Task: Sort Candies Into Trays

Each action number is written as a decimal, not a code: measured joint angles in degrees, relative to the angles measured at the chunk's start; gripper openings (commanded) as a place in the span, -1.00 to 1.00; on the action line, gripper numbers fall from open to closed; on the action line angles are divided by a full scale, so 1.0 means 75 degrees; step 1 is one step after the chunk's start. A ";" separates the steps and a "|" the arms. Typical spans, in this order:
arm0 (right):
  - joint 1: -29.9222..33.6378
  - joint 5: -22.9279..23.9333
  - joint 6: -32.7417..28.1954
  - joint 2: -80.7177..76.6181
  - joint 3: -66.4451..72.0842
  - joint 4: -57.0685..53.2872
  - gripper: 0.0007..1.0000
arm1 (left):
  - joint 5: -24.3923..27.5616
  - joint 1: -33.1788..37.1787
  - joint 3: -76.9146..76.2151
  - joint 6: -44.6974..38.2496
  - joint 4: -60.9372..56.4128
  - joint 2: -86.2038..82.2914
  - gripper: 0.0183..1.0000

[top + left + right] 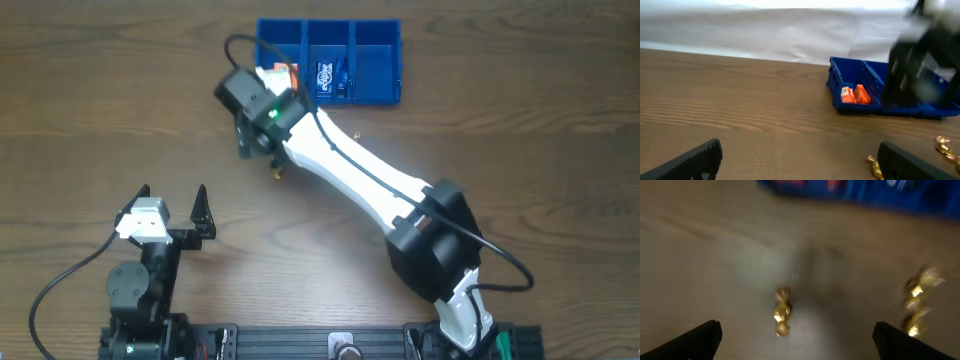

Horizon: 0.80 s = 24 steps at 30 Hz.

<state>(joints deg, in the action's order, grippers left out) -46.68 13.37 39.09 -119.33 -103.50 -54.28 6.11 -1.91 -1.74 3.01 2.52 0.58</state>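
Observation:
A blue tray (pixel 385 60) with three compartments stands at the far middle of the table. Its left compartment holds orange candies (pixel 287 72) and its middle one blue candies (pixel 328 78). My right gripper (pixel 256 142) hangs just in front of the tray, open (pixel 795 340), above a gold-wrapped candy (pixel 782 311) on the wood. Two more gold candies lie off to one side. My left gripper (pixel 172 205) stands open and empty near the front left (pixel 800 165). From there the tray (pixel 837 85), the orange candies (pixel 856 95) and three gold candies (pixel 874 165) (pixel 944 147) are visible.
The right arm (pixel 370 185) stretches diagonally across the middle of the table from its base at the front right. A gold candy (pixel 276 172) lies just beside the arm. Bare wood lies to the left and far right.

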 measured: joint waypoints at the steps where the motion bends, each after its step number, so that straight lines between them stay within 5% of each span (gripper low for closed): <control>1: 0.0000 -0.0102 0.0047 0.0000 0.0312 0.0323 1.00 | 0.0000 0.0000 0.0000 -0.0003 0.0000 0.0000 1.00; 18: -0.0111 -0.0600 0.0455 -0.1008 0.1125 0.1539 0.96 | 0.0000 0.0000 0.0000 -0.0003 0.0000 0.0000 0.99; 24: -0.0111 -0.0551 0.0621 -0.1110 0.1125 0.1527 0.67 | 0.0000 0.0000 0.0000 0.0000 0.0000 0.0000 1.00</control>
<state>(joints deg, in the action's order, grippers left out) -47.51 9.23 43.75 -127.66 -95.07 -42.83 6.11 -1.91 -1.74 3.01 2.52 0.58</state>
